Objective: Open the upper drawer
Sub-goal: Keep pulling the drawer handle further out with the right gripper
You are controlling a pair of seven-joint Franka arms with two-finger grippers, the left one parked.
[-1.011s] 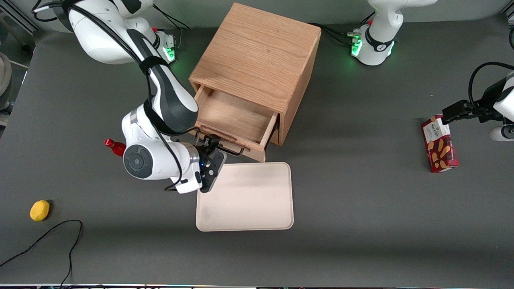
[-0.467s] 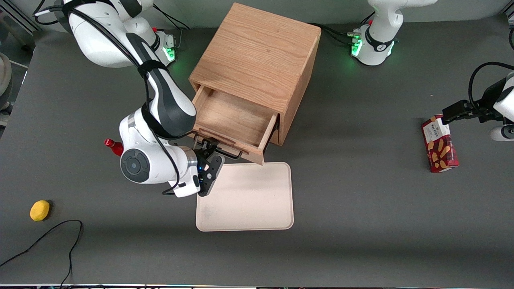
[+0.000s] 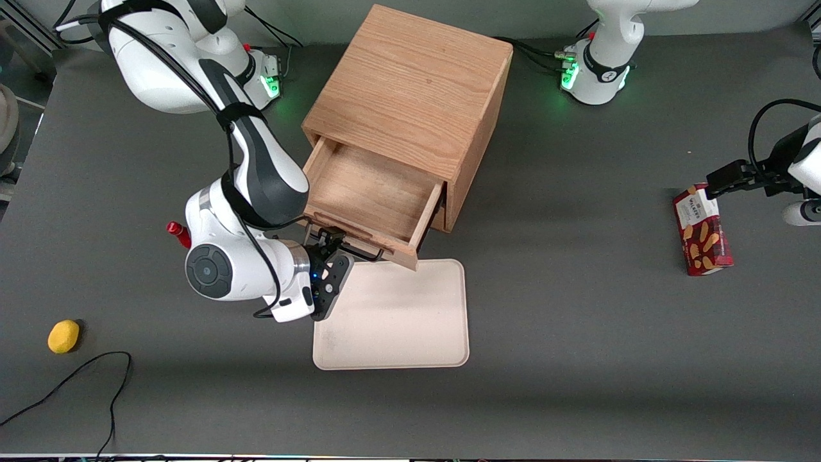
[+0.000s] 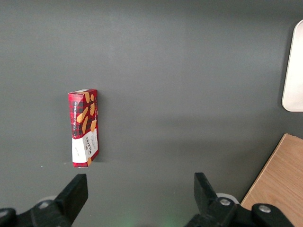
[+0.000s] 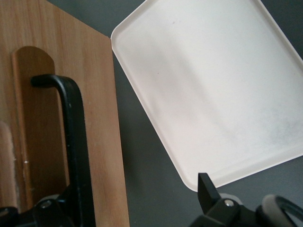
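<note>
**Upper drawer: rigid slider, pull by the bar handle**

Upper drawer (image 3: 371, 192) sits pulled well out of the oak cabinet (image 3: 410, 90), its front edge over the corner of the cream tray (image 3: 397, 321) on the worktop. End effector (image 3: 327, 242) is at the black bar handle (image 5: 75, 142); the handle runs between its fingers, which are wide open, not clenched. Judgement: stiff wooden box on slides, moderate weight, not fragile. The thin, smooth, round metal bar is the only sensible hold; grip mid-bar to avoid racking. Drawer front is flat, matte, grained oak; tray is smooth plastic with rounded corners.

gripper (image 3: 326, 240) at upper drawer (image 3: 372, 192), above tray (image 3: 397, 321)
</note>
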